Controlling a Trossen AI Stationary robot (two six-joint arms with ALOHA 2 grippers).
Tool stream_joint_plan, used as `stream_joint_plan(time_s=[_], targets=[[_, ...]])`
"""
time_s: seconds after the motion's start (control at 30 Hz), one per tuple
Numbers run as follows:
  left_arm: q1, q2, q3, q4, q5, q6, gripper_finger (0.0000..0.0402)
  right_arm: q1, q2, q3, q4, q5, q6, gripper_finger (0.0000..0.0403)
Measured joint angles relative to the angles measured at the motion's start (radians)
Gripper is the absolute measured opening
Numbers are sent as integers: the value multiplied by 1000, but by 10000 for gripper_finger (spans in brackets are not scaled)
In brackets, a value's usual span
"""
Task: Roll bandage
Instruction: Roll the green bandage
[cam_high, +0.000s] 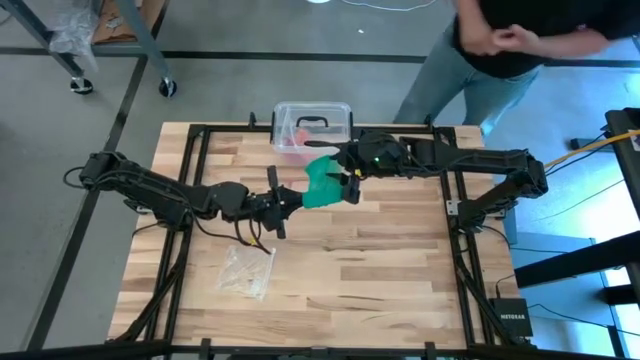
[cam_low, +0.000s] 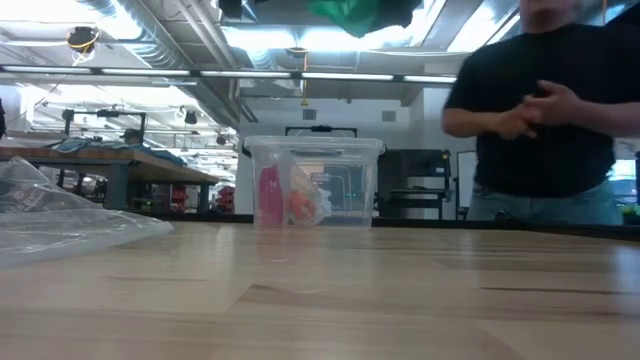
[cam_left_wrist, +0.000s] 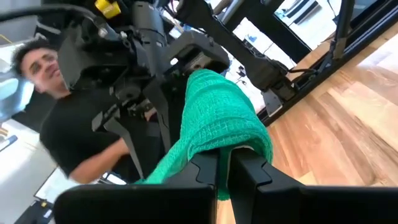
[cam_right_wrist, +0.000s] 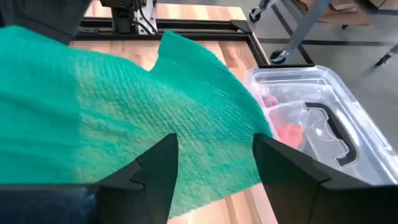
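Wood-plank desk (cam_high: 400, 260) w/ black frame, grey concrete floor around it, person (cam_high: 505, 45) standing past the far edge.

High view: both arms meet mid-desk, raised. Bandage (cam_high: 322, 183) is a green bunch hanging between the two end effectors, off the desk surface. Left end effector (cam_high: 292, 200) at its left side, right end effector (cam_high: 350, 182) at its right side. Clear box (cam_high: 313, 125) w/ black handle at the far edge, just behind the bandage. Crumpled clear wrapper (cam_high: 246, 270) on the desk, nearer front, left of centre.

Low view: desk surface bare in the foreground, wrapper (cam_low: 60, 215) at left, box (cam_low: 313, 182) mid-frame w/ pink/orange items inside. Bandage (cam_low: 355, 14) only shows at the top edge, well above the desk. Person's hands clasped, at right.

Left wrist view: left end effector (cam_left_wrist: 224, 167) pressed together, pinching a fold of bandage (cam_left_wrist: 217, 121); cloth drapes over its tips. Right arm's hardware close behind.

Right wrist view: right end effector (cam_right_wrist: 214, 155) spread, fingers (cam_right_wrist: 163, 163) either side of the cloth; can't tell if they touch it. Bandage (cam_right_wrist: 112, 99) fills most of the frame, box (cam_right_wrist: 323, 134) beyond.
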Motion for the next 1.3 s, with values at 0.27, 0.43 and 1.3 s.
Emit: stream_joint_plan(time_s=[0.27, 0.43, 1.3], targets=[[-37, 0, 0, 2, -1, 76, 8, 0, 0, 0, -27, -37, 7, 213], [-60, 0, 2, 38, -32, 132, 8, 0, 2, 0, -40, -166, 22, 213], [-102, -12, 8, 141, -162, 12, 8, 87, -247, -136, -39, -150, -21, 213]])
